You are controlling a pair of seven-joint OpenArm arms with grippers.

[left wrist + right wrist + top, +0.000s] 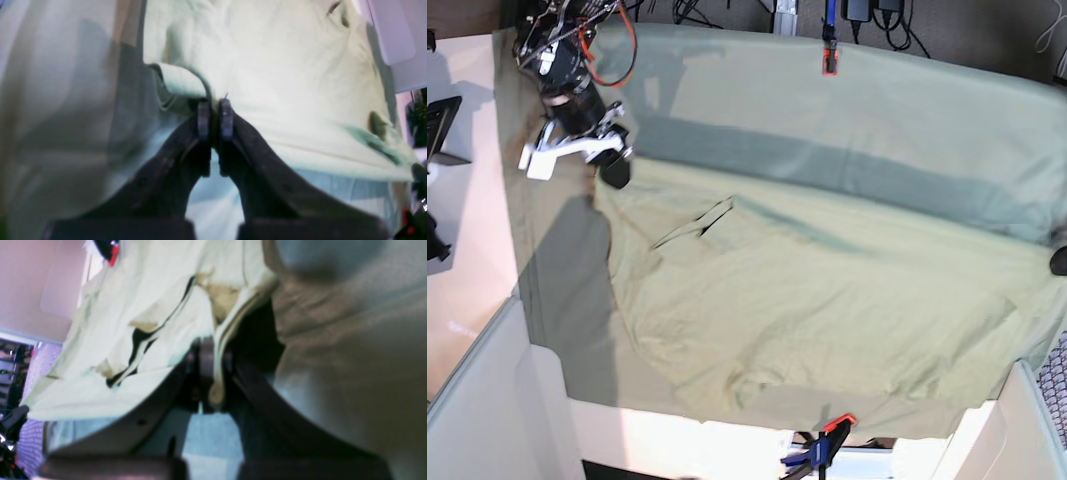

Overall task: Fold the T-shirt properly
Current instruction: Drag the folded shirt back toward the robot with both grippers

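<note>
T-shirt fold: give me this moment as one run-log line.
T-shirt: stretched between both arms above tablecloth | left gripper: shut on T-shirt edge | right gripper: shut on T-shirt hem | fold: not done

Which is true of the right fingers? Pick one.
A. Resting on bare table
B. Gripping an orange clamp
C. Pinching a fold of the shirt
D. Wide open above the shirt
C: in the right wrist view a pale fold of the shirt runs between the right fingers, which are closed on it.
</note>
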